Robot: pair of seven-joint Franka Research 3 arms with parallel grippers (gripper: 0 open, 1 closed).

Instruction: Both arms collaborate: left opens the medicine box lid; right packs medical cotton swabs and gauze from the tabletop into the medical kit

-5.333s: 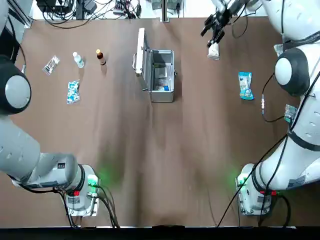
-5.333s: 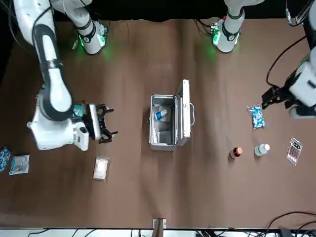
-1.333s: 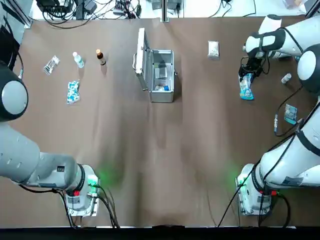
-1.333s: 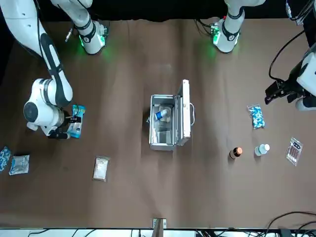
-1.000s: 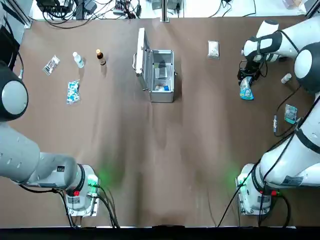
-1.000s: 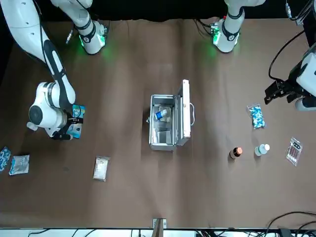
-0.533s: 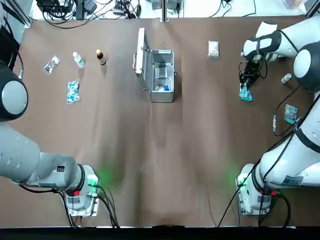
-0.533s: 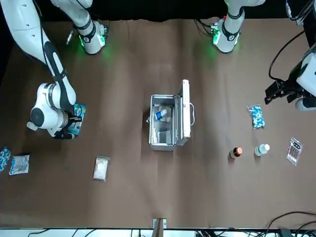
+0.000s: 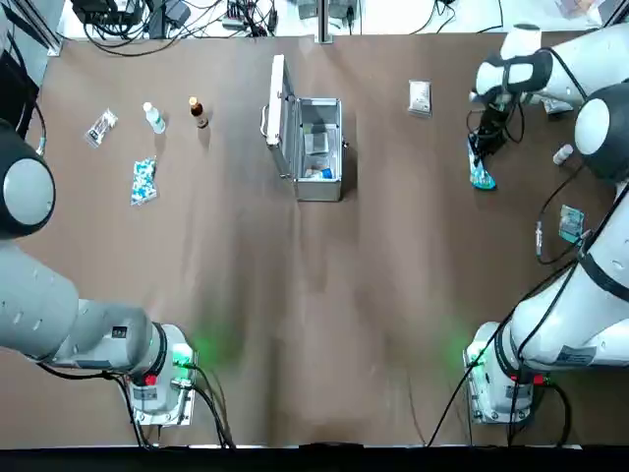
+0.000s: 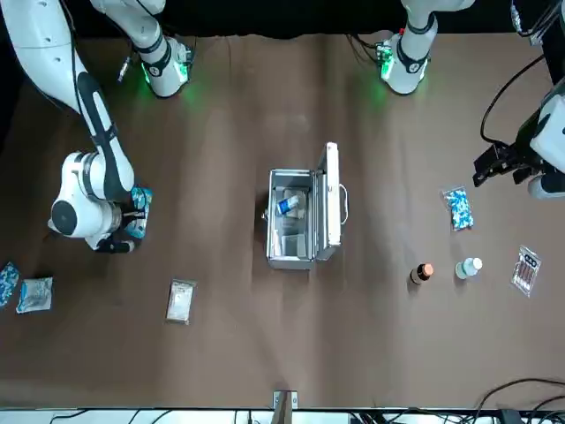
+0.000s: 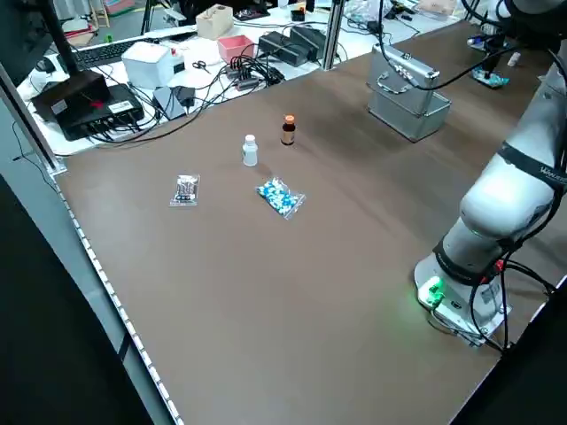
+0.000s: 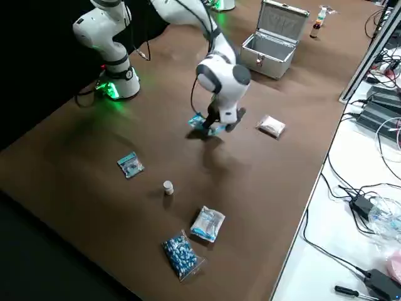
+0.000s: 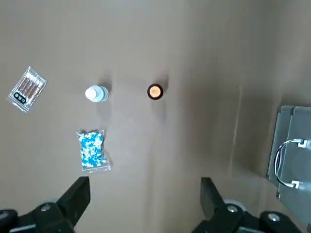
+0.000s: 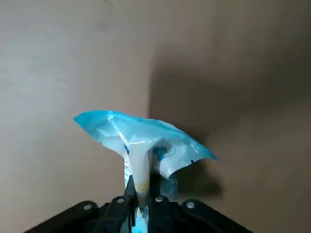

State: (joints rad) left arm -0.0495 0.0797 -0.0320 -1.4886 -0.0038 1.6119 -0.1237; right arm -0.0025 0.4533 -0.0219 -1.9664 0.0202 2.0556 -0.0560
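The medical kit [image 9: 318, 149] stands open at the table's far middle. Its medicine box lid [image 9: 278, 102] is upright on the left-arm side. My right gripper [image 14: 144, 195] is shut on the medical cotton swabs [image 14: 146, 140], a crumpled teal packet pinched at its middle and raised a little off the table [image 9: 481, 175]. The gauze [image 9: 420, 96] lies flat between the kit and that gripper. My left gripper [image 13: 143, 194] hangs open and empty high above the left side of the table [image 10: 490, 167], apart from the lid [image 13: 291, 160].
On the left-arm side lie a speckled packet [image 9: 143, 180], a white bottle [image 9: 153, 117], a brown bottle [image 9: 199, 111] and a clear packet [image 9: 99, 127]. Beyond the right gripper are a small white bottle [image 9: 562, 153], a teal-grey packet [image 9: 570, 221], a pale packet [image 10: 35, 294] and a speckled packet [image 10: 7, 283].
The right gripper came down on the teal packet, closed on it, and has raised it slightly, so it now stands crumpled. The left gripper has stayed in place since about 1.3 s ago.
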